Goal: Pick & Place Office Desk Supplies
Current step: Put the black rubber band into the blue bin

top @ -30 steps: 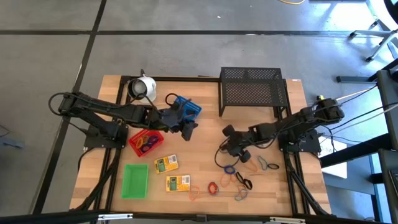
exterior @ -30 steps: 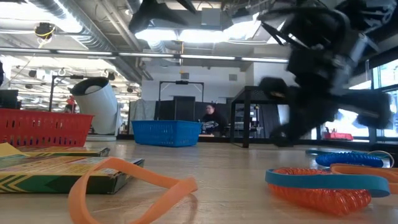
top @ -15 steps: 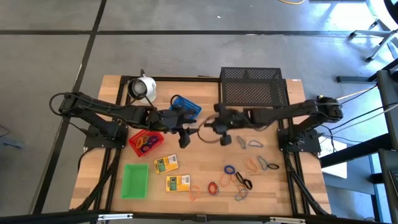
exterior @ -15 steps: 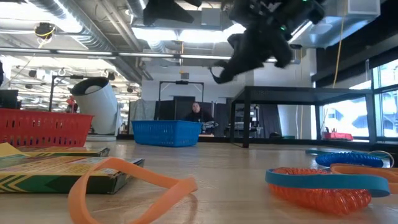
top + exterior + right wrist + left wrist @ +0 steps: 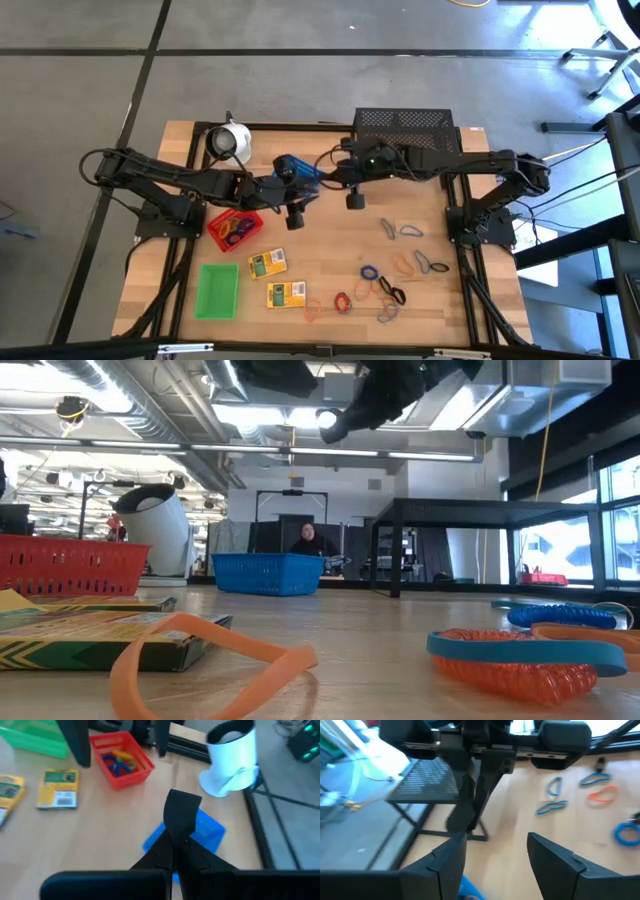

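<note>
Wooden counter [image 5: 320,250], sorting barely begun: a few loops lie in the red tray [image 5: 234,227], many loops [image 5: 385,285] remain scattered. Over the blue tray [image 5: 300,172], the left claw [image 5: 293,213] is released, right claw [image 5: 353,198] clenched on a small black thing.

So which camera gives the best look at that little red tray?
The right wrist view: it looks down into the red tray, showing coloured loops inside. The high view shows the tray whole but small, beside the left arm. The low view catches only its side wall. The left wrist view misses it.
</note>
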Robot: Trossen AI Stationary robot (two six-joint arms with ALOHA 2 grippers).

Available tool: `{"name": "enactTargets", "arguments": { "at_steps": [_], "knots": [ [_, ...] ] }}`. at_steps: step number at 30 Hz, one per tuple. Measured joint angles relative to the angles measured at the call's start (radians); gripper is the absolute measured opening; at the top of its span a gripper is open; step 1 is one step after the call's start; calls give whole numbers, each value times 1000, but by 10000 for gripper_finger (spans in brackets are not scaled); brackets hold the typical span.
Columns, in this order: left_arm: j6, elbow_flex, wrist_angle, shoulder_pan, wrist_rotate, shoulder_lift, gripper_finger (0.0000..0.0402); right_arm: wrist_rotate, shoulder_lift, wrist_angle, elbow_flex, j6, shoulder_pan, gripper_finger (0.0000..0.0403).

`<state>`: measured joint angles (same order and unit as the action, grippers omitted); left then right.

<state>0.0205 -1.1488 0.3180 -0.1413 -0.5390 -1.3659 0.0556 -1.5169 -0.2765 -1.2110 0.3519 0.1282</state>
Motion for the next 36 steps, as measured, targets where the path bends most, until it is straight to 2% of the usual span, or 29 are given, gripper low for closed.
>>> {"name": "enactTargets", "arguments": {
  "at_steps": [9,11,15,17,24,30,36],
  "knots": [
    [53,0,0,14,-115,0,205,-21,0,-24,-2,82,73,8],
    [41,0,-2,24,-115,0,205,19,0,-24,-3,62,83,8],
    [19,0,-17,49,-50,-12,203,185,1,-22,-2,0,70,8],
    [19,0,-24,59,-3,-30,202,231,2,-17,-2,-5,49,8],
    [19,0,-135,72,56,-102,201,225,2,-16,-3,52,5,7],
    [-17,0,-167,58,121,-114,159,198,2,-20,-3,52,3,7],
    [-26,0,-169,39,96,-114,78,202,3,-33,-3,52,2,16]
  ]
}}
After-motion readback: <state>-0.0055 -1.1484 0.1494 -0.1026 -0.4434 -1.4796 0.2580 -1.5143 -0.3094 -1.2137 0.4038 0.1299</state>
